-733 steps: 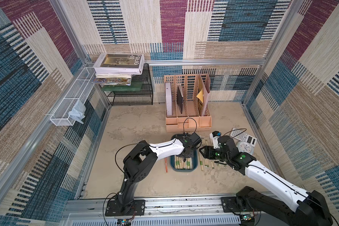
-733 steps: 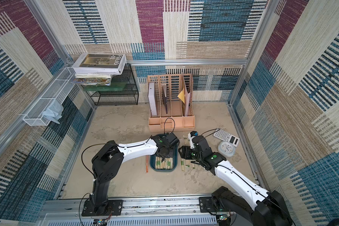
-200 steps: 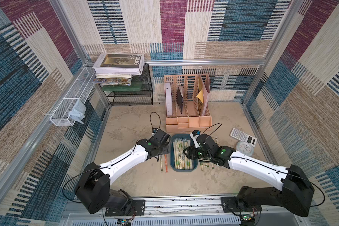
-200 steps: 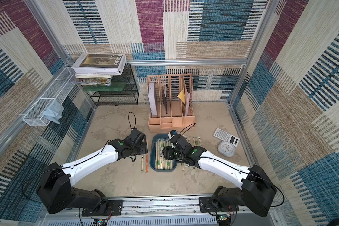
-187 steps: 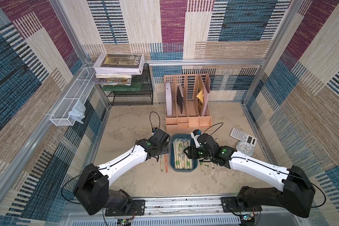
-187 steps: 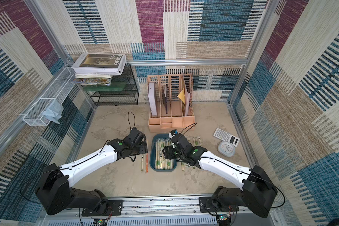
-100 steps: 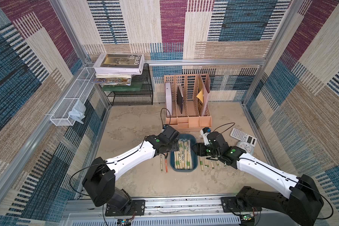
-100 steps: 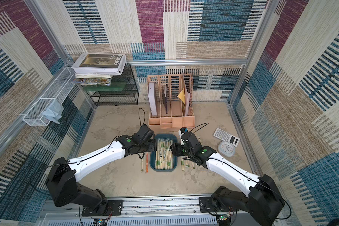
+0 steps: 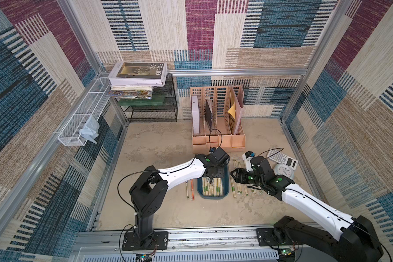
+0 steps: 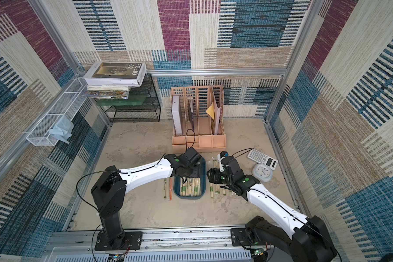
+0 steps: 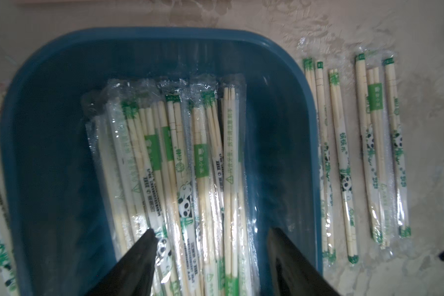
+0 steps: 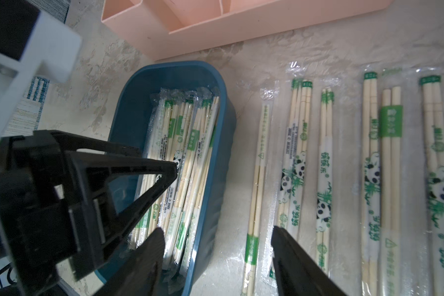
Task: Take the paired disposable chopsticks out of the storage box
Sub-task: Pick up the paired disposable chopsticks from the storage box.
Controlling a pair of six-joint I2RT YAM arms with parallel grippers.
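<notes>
A: Where are the paired disposable chopsticks [image 11: 185, 153] lying?

B: A loose pile is lying lengthwise inside the storage box [image 11: 164, 33], the dark teal tray that is sitting on the table [image 9: 163, 145] just in front of the peach file organizer [image 9: 236, 140]. More wrapped pairs [image 12: 326, 153] are lying in a row on the table along the box's right side. Two more pairs [image 9: 190, 188] are lying on its left, one of them orange-red.

A: What is the left claw [image 11: 213, 246] doing?

B: It is reaching down into the box with its jaws standing wide apart over the pile — one fingertip [image 11: 146, 246] is hovering over the wrappers, the other over the bare tray floor beside them. It is gripping nothing, and I cannot tell whether the tips are touching anything.

A: And the right claw [image 12: 215, 241]?

B: It is hanging open too, empty, above the box's right rim — one finger is sitting over the edge of the pile, the other over the table near the closest laid-out pair. A calculator [image 9: 281, 158] and a small clock [image 9: 283, 170] are lying on the table just beyond that arm.
</notes>
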